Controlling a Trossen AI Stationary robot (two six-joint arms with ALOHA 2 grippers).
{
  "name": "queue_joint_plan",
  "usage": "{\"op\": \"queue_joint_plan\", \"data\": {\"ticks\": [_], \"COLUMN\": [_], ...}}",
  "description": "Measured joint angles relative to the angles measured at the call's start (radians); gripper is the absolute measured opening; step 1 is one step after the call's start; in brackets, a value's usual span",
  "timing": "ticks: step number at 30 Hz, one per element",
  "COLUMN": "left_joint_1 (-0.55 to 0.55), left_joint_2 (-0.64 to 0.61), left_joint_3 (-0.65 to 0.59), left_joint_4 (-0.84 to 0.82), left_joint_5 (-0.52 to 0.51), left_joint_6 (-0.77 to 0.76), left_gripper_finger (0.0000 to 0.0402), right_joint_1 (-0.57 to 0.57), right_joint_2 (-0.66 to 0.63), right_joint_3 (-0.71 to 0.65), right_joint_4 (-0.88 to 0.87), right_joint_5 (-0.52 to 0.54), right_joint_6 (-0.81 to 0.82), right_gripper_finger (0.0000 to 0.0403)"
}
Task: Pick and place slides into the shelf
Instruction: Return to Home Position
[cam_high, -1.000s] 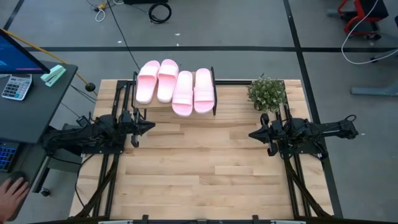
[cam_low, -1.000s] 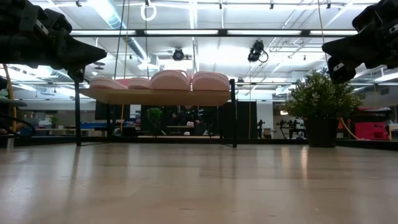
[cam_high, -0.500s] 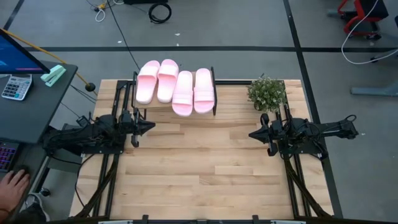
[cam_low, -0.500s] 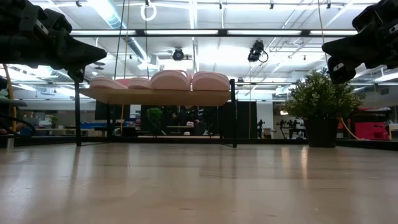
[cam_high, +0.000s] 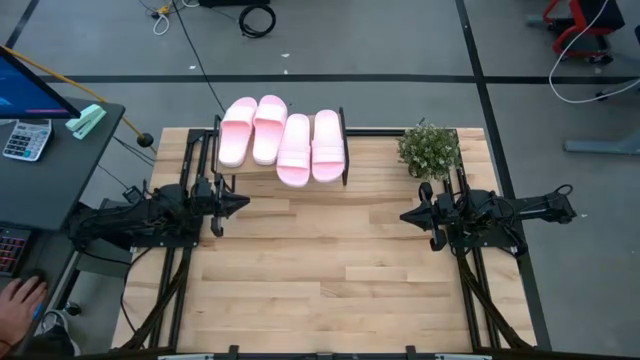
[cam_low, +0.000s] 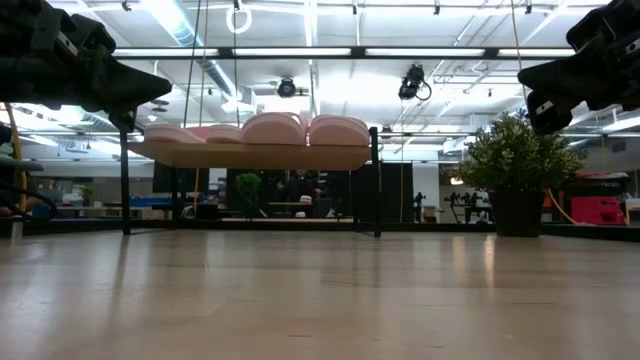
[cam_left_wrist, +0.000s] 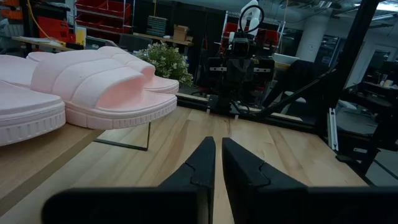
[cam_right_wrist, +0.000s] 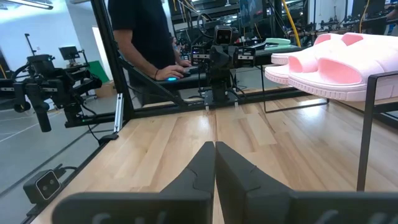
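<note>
All four pink slides (cam_high: 283, 142) are sitting side by side on the shelf (cam_low: 250, 156) at the far table (cam_high: 330, 270) edge — the left gripper (cam_high: 241, 203) and right gripper (cam_high: 405, 215) (fingers pressed together, holding nothing) are hovering well apart.

We have two black, jointed arms. Our left gripper (cam_high: 238, 203) and right gripper (cam_high: 406, 215) each have two pointed black fingers (cam_left_wrist: 202, 163).

The dark six-joint left arm (cam_high: 140, 218) lies folded low on the left side. Its black two-finger left gripper (cam_high: 241, 203) points level toward the middle, and its fingers (cam_left_wrist: 200, 163) are drawn nearly together with only a thin slit between them. The matching right arm (cam_high: 505, 212) mirrors it on the right. The right gripper (cam_high: 404, 215) faces inward with its fingers (cam_right_wrist: 198, 167) pressed together.
</note>
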Motion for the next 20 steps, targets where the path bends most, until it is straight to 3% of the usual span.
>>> {"op": "queue_joint_plan", "data": {"ticks": [20], "left_joint_1": [0.000], "left_joint_2": [0.000], "left_joint_3": [0.000], "left_joint_4": [0.000], "left_joint_5": [0.000], "left_joint_6": [0.000], "left_gripper_finger": [0.0035], "right_joint_1": [0.000], "right_joint_2": [0.000], "right_joint_3": [0.000], "right_joint_4": [0.000], "right_joint_5": [0.000], "right_joint_6": [0.000], "right_gripper_finger": [0.0018]}}
